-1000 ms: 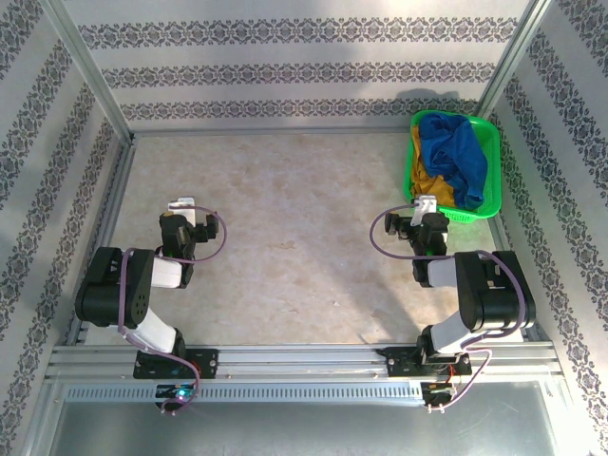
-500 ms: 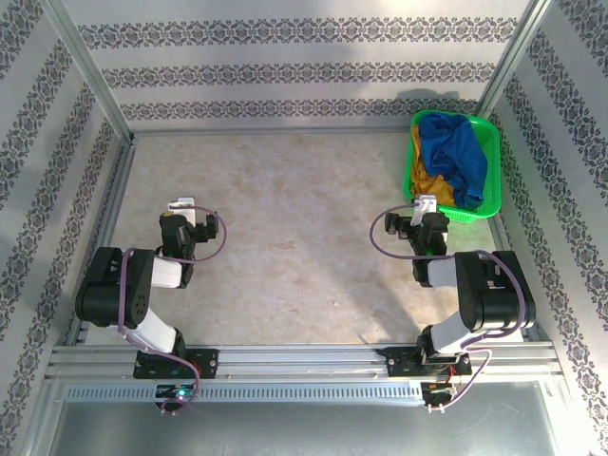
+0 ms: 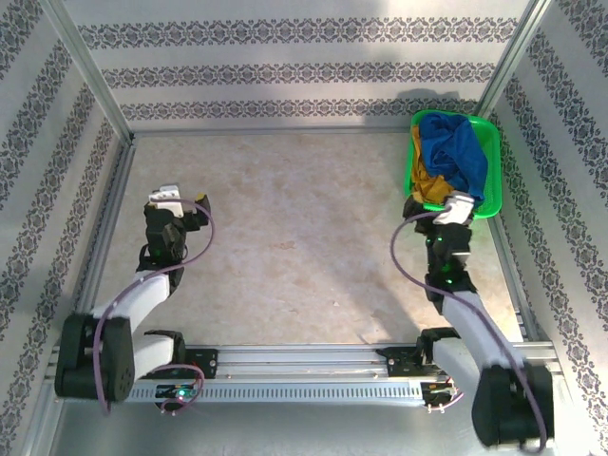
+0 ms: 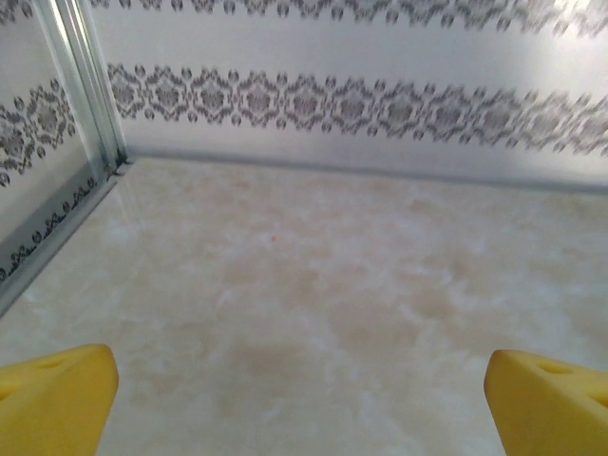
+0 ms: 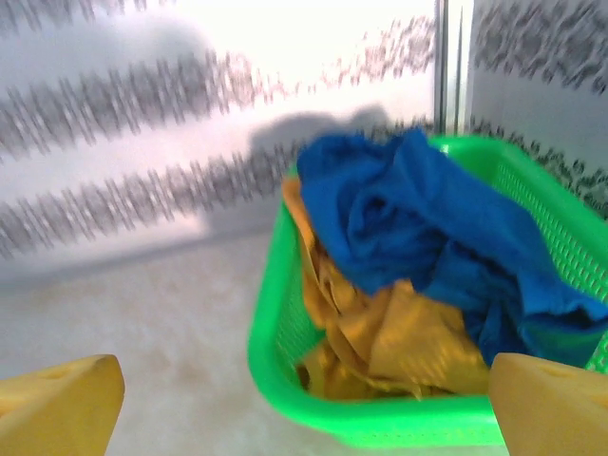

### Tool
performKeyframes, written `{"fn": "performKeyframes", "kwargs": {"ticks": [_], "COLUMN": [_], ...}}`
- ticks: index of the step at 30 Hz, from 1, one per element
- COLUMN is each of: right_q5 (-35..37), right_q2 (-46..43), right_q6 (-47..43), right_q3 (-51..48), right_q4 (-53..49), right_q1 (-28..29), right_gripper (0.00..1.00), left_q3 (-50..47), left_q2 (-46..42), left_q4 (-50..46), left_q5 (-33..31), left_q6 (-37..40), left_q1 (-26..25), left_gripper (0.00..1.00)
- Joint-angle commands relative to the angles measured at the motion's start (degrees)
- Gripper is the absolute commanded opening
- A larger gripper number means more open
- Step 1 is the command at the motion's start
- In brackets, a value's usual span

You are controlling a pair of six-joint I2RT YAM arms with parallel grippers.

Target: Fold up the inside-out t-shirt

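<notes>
Left hand [image 3: 182,197]: released; we log it mid-left.
Right hand [image 3: 446,206]: released, at lower edge of basket [image 3: 496,142].
T-shirt [image 3: 458,152]: blue, heaped in basket, upper right.

Left gripper [image 3: 182,196] spread wide; right gripper [image 3: 446,206] likewise.

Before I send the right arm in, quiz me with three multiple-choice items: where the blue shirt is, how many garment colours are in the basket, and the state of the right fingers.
1. The blue t-shirt is: A heaped in the green basket; B folded beside it; C spread flat beyond it.
2. Garment colours in the basket: A one; B two; C four.
3. The right fingers are: A shut on the shirt; B shut, empty; C open, empty.
Answers: 1 A, it lies crumpled within the rim. 2 B, blue atop a mustard-yellow garment. 3 C, they stand wide apart with nothing between.
</notes>
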Motion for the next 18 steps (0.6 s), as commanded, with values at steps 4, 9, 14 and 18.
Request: {"fn": "performKeyframes", "kwargs": {"ticks": [4, 9, 14, 18], "right_q5": [-6.0, -17.24, -19.16, -21.68], "right_q2": [-15.82, -4.74, 20.39, 34.14], "right_q6": [31.33, 26.85, 17.52, 23.48], "right_q3": [5.13, 22.63, 51.43, 64.77], "right_q4": [-16.5, -32.31, -55.59, -56.67], "right_q1": [-3.63, -5.51, -6.37, -9.82], "right_gripper": [0.99, 0.98, 0.98, 0.98], "left_q3": [7.13, 13.62, 24.62, 31.98], "left_q2": [-11.81, -10.76, -1.03, 6.42], "left_q4": [-26.46, -33.85, -42.18, -47.54], "left_q5": [0.97, 3.97, 2.49, 0.92], "left_q6": [-8.34, -8.96, -10.88, -13.65], "left_q1": [-2.65, -5.65, -13.14, -18.31], "left_gripper": [0.99, 0.99, 0.99, 0.99]}}
